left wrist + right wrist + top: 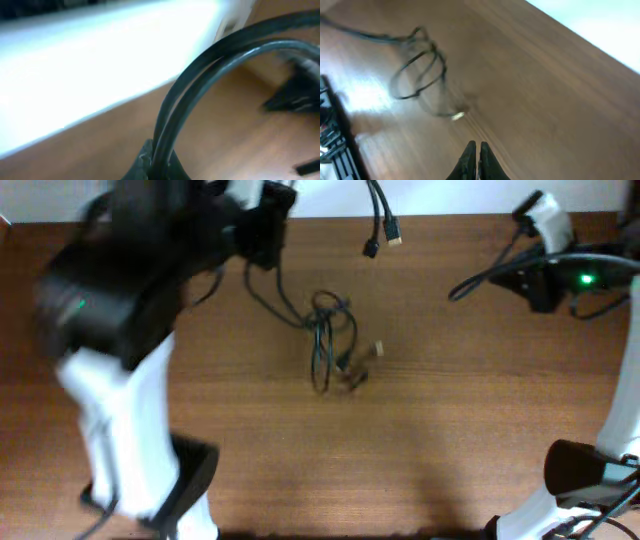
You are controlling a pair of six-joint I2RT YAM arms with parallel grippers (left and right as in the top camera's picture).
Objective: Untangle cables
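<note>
A small tangle of thin black cables point(330, 330) hangs over the table's middle, with small plug ends point(358, 365) beside it. One strand point(262, 295) runs up and left to my left gripper point(265, 240). In the left wrist view that gripper point(157, 167) is shut on a doubled black cable point(210, 55) that arcs up and to the right. My right gripper point(476, 150) is shut and empty above bare table, and the tangle point(420, 75) with a metal-tipped plug point(457, 116) hangs ahead to its left. In the overhead view the right gripper point(528, 285) is at the far right.
Two plug ends point(382, 230) of the held cable hang down near the table's far edge. The left arm point(110, 330) looms blurred over the left side. The right arm's thick cables point(500, 272) loop at the right. The table's white far edge point(590, 30) is close.
</note>
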